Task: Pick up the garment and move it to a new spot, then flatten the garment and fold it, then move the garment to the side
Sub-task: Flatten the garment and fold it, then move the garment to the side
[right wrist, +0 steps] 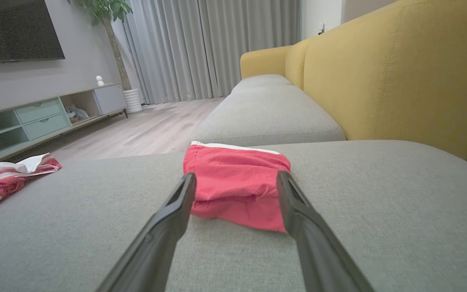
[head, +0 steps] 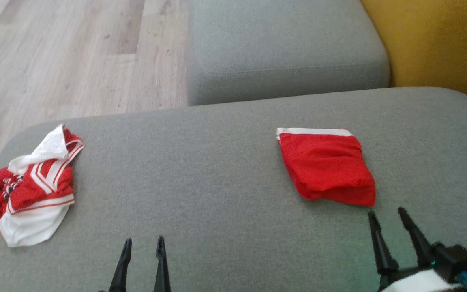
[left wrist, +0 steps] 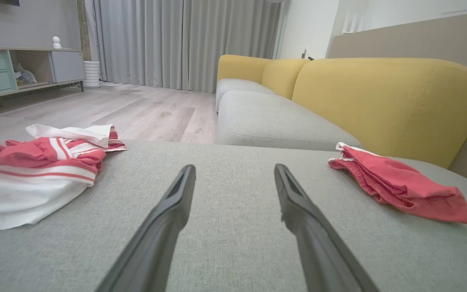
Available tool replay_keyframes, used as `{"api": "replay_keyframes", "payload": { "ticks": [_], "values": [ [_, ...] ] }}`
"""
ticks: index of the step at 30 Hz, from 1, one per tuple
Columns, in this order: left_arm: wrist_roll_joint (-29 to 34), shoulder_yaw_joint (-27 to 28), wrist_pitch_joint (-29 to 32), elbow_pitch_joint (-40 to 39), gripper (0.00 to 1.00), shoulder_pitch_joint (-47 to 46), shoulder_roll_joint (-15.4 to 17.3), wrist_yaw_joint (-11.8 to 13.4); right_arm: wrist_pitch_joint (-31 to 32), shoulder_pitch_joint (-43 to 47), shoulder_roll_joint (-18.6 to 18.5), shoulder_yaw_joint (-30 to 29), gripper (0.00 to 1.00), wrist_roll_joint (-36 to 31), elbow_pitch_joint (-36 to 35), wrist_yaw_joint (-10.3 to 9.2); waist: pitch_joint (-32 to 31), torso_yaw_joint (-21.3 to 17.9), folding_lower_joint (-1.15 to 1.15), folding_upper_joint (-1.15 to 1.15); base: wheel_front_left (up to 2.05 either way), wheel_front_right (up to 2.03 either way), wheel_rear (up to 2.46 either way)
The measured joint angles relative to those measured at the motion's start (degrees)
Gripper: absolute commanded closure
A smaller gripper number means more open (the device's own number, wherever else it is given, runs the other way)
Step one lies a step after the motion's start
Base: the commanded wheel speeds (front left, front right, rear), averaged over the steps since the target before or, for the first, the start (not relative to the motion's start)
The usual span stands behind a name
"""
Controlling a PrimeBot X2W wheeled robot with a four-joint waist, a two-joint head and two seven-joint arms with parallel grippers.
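a: head view, finding the garment (head: 326,168) where?
b: seeing it folded, lying right of middle on the seat (head: 217,182), white band facing away. noting a striped pile (head: 31,190) crumpled at the left edge, well apart.
a: checking the grippers?
b: seeing the left gripper (head: 144,239) spread wide, holding nothing. seeing the right gripper (head: 385,211) spread wide too, tips just short of the garment's near edge.
a: left wrist view?
b: looking past parted fingers (left wrist: 174,202) at bare seat, pile left, garment right.
a: right wrist view?
b: looking along wide fingers (right wrist: 172,219) at the garment, gripping nothing.
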Motion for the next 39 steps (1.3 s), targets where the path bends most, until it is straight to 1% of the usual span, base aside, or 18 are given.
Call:
{"api": "replay_keyframes", "payload": {
  "ticks": [2, 6, 13, 16, 32, 39],
  "values": [
    [0.15, 0.55, 0.02, 0.58, 0.0, 1.46, 0.0, 0.42, 0.0, 1.18, 0.38, 0.45, 0.0, -1.11, 0.01, 0.0, -0.9, -0.45, 0.01, 0.0, 0.0, 0.0, 0.0],
    [0.13, 1.7, 0.03, 1.27, 0.0, 2.29, 0.01, 0.43, 0.0, 2.29, 0.43, 0.53, 0.0, -2.11, 0.01, 0.0, -1.64, -1.17, 0.01, 0.0, 0.0, 0.0, 0.0],
    [0.15, 2.81, 0.03, 1.27, 0.0, 2.3, 0.0, 0.33, 0.0, 2.32, 0.9, 0.47, 0.0, -2.94, 0.02, 0.0, -1.45, -0.97, 0.02, 0.0, 0.0, 0.0, 0.0],
    [0.16, 2.91, 0.03, 1.33, 0.0, 2.3, 0.0, -0.14, 0.0, 2.32, 0.94, 0.41, 0.0, -2.96, 0.02, 0.0, -1.4, -0.72, 0.02, 0.0, 0.0, 0.0, 0.0],
    [0.22, 3.04, 0.03, 1.3, 0.0, 2.39, 0.0, -0.1, 0.0, 2.3, 1.65, 0.09, 0.0, -3.1, 0.13, 0.0, -0.67, -1.09, 0.02, 0.0, 0.0, 0.0, 0.0],
    [0.24, 2.92, 0.03, 0.98, 0.0, 2.38, 0.0, -0.08, 0.0, 2.28, 1.69, -1.16, 0.0, -3.87, 0.13, 0.0, 0.21, -0.99, 0.02, 0.0, 0.0, 0.0, 0.0]
  ]
}}
